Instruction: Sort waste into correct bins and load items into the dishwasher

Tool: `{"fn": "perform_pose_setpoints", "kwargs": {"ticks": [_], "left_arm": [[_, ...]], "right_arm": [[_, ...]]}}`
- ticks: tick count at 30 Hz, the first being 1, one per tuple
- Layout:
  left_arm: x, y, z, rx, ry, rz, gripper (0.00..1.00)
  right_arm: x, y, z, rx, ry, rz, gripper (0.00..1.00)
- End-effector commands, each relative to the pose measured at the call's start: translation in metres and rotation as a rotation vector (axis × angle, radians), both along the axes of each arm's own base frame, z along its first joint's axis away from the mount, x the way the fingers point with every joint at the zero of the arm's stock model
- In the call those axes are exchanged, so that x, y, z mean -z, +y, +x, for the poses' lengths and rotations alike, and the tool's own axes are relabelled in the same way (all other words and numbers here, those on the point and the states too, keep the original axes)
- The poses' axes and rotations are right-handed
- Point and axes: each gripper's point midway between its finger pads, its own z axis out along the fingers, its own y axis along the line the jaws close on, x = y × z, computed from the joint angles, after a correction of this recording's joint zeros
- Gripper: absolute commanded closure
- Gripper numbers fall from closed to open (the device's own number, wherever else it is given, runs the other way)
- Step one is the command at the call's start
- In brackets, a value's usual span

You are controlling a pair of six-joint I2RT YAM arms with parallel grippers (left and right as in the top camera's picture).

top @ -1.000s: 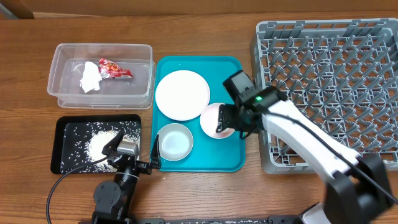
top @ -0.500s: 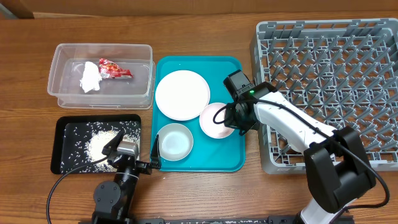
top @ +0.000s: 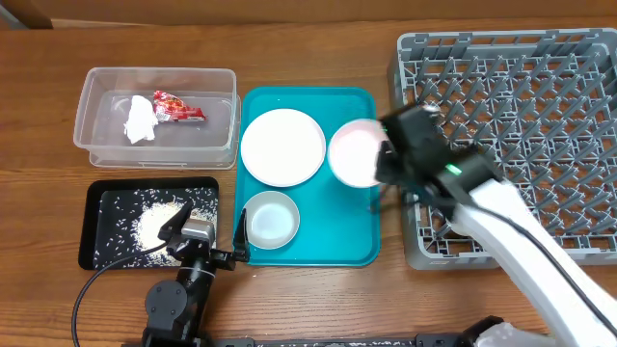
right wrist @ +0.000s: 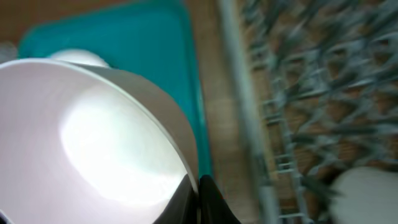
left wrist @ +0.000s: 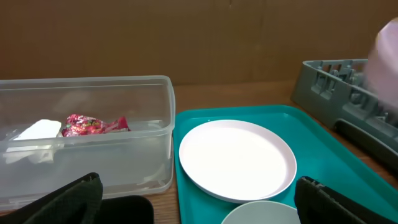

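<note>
**Q:** What does my right gripper (top: 380,160) carry?
**A:** I have it clamped on the rim of the small white dish (top: 354,152), held over the right edge of the teal tray (top: 362,246), just beside the grey dish rack (top: 511,116).
**Q:** And my left gripper (top: 207,233)?
**A:** Its jaws are spread wide with nothing in them, beside the black tray (top: 101,198) of rice grains (top: 154,226). The red wrapper (top: 178,108) and paper wad (top: 141,121) lie in the clear tub (top: 159,77).
</note>
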Motion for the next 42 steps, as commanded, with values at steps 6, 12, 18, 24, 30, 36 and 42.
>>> {"fn": "perform_pose_setpoints", "kwargs": {"ticks": [6, 12, 18, 24, 30, 36, 42], "left_arm": [[0.000, 0.000, 0.000, 0.006, -0.005, 0.014, 0.00], [0.000, 0.000, 0.000, 0.006, -0.006, 0.014, 0.00], [0.000, 0.000, 0.000, 0.006, -0.005, 0.014, 0.00], [0.000, 0.000, 0.000, 0.006, -0.006, 0.014, 0.00], [0.000, 0.000, 0.000, 0.006, -0.005, 0.014, 0.00], [0.000, 0.000, 0.000, 0.006, -0.005, 0.014, 0.00], [0.000, 0.000, 0.000, 0.006, -0.005, 0.014, 0.00]], "right_arm": [[-0.114, -0.156, -0.014, 0.513, -0.402, -0.680, 0.96], [-0.124, -0.202, -0.014, 0.708, -0.410, -0.827, 0.96], [-0.090, -0.241, 0.002, 0.802, -0.274, -0.903, 0.96], [-0.038, -0.273, 0.016, 0.818, -0.088, -1.007, 0.96], [0.001, -0.293, 0.019, 0.813, 0.042, -1.065, 0.96], [0.028, -0.288, 0.033, 0.721, 0.113, -1.010, 0.96], [0.032, -0.258, 0.047, 0.624, 0.082, -0.989, 0.96]]}}
